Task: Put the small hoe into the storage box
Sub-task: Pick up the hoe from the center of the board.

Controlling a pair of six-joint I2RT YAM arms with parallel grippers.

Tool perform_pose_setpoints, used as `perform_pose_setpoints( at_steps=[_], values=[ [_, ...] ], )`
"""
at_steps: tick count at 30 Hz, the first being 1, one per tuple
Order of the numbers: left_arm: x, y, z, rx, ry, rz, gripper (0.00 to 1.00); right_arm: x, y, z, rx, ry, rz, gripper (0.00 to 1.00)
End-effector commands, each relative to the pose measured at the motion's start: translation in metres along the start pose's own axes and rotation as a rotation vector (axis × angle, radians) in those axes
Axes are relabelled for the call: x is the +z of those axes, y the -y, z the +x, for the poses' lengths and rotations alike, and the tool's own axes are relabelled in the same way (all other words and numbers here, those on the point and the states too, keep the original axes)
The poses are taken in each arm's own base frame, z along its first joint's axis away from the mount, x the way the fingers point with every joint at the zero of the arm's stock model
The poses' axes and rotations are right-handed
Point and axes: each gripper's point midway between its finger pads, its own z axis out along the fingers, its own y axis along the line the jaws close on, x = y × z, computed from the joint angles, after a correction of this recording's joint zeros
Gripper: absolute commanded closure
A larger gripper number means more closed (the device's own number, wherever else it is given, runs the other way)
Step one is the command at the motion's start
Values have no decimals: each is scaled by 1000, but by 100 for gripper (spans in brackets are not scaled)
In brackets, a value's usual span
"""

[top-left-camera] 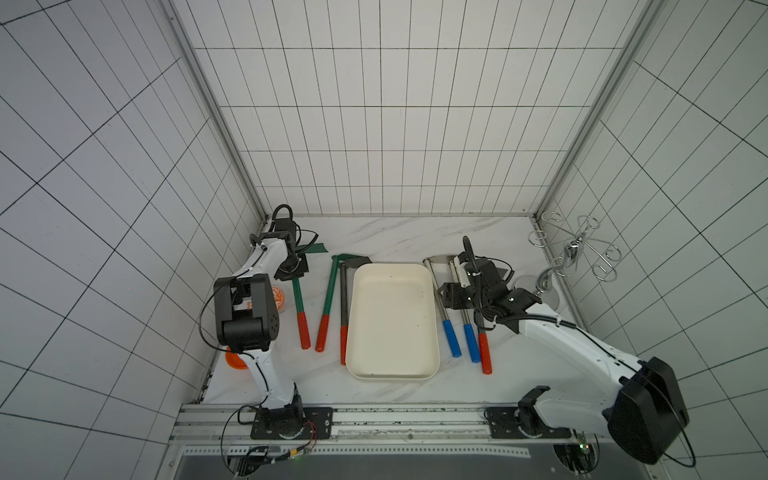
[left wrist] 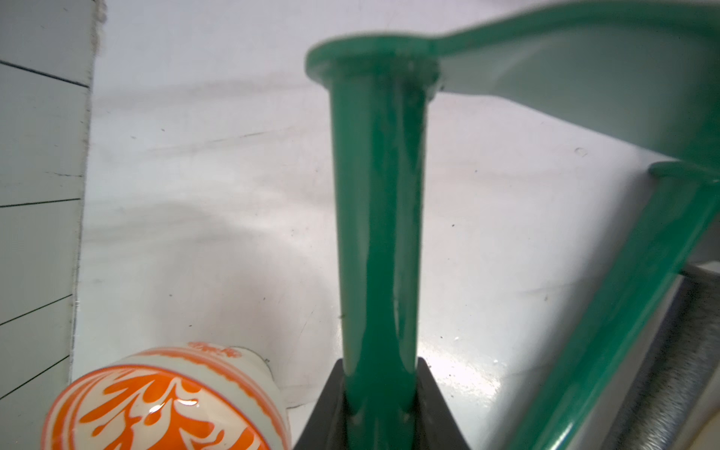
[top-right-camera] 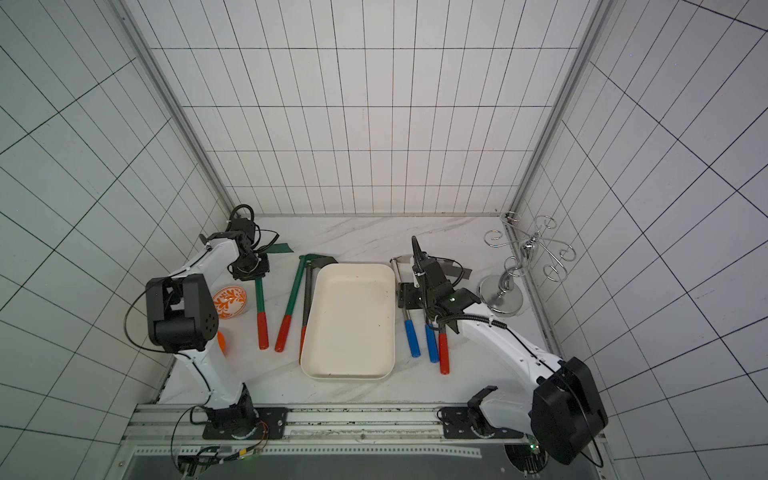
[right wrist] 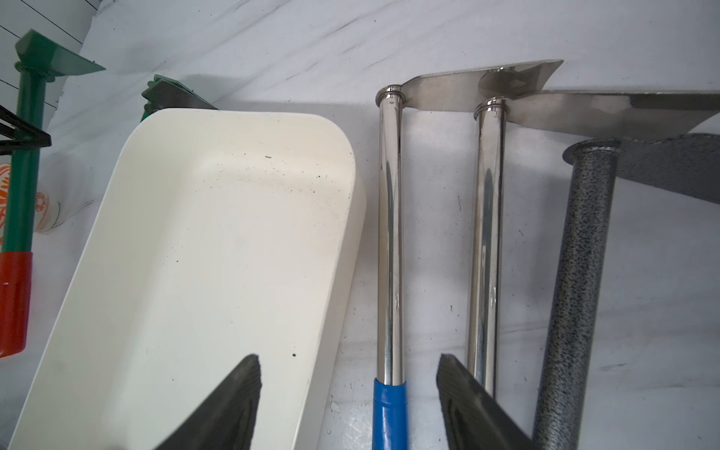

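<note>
A small hoe (top-left-camera: 297,297) (top-right-camera: 260,299) with a green shaft and a red grip lies left of the storage box (top-left-camera: 390,324) (top-right-camera: 349,324), a cream shallow tray mid-table with nothing in it. My left gripper (top-left-camera: 292,269) (left wrist: 382,364) is shut on the green shaft (left wrist: 378,214) just below the blade. My right gripper (top-left-camera: 446,295) (right wrist: 348,360) hangs open over the box's right wall (right wrist: 339,272). Between its fingers, lower down, lies a chrome hoe (right wrist: 389,233) with a blue grip, which they do not touch.
An orange patterned bowl (top-left-camera: 278,296) (left wrist: 163,405) sits close to the left gripper. A second green hoe (top-left-camera: 328,295) and a dark grey hoe (top-left-camera: 343,307) lie between the held hoe and the box. Right of the box lie another chrome hoe (top-left-camera: 471,340) and a speckled grey hoe (top-left-camera: 484,353). A chrome wire rack (top-left-camera: 573,253) stands back right.
</note>
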Motion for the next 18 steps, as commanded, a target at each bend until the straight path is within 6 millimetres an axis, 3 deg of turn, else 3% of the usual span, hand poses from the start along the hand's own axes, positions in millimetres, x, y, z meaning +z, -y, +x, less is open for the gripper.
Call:
perform_pose_setpoints(
  at_steps=[1,14,18],
  values=[
    [-45,3,-21,-32,111,48,100,-7,-3,-3,17,19,-16,28],
    [-148,50,2,-7,239,182,100,-19,-1,-4,39,41,-11,28],
    [-175,84,20,66,263,185,100,-22,6,-4,63,50,23,30]
  ],
)
